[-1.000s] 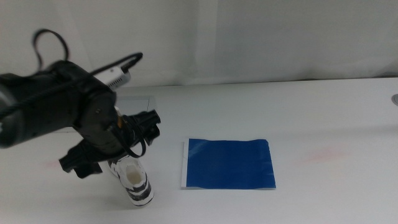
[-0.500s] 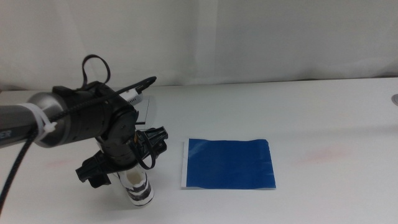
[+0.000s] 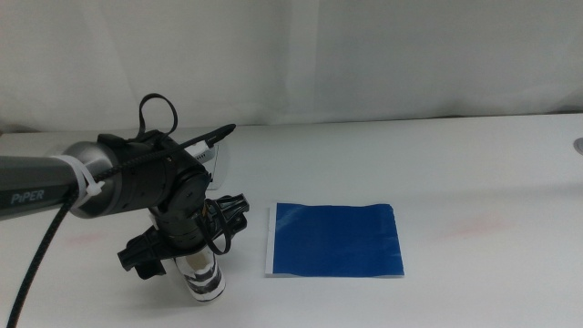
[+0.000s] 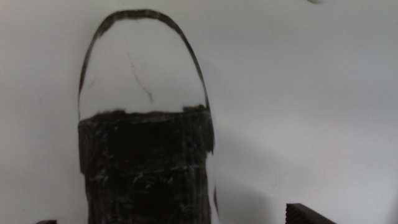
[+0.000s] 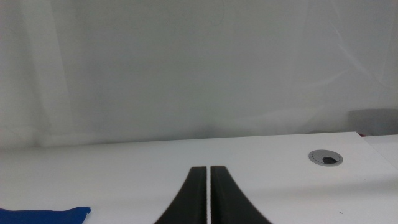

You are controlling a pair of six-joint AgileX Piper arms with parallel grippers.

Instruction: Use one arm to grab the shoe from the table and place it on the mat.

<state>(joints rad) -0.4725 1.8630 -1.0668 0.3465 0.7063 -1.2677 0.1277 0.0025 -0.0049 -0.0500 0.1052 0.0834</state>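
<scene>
The shoe point(image 3: 204, 280), a small white sneaker with black stripes, lies on the white table point(image 3: 455, 164) at the front left. The left arm point(image 3: 137, 178), black and grey with "PIPER" lettering, hangs right over it and hides most of it. In the left wrist view the shoe point(image 4: 143, 93) lies left of centre, with a white toe and a black laced part. My left gripper point(image 4: 177, 219) is open, with its jaw tips apart on either side of the shoe. The dark-blue mat point(image 3: 335, 239) lies flat to the shoe's right. My right gripper point(image 5: 208, 186) is shut and waits out of the middle view.
A pale grey inset panel point(image 3: 215, 162) shows behind the left arm. A round cable hole point(image 5: 325, 158) sits at the table's right edge point(image 3: 577, 144). A white curtain backs the table. A corner of the mat point(image 5: 43, 214) shows in the right wrist view.
The left arm has swung its wrist down and settled lower over the shoe. The shoe and the mat have not moved.
</scene>
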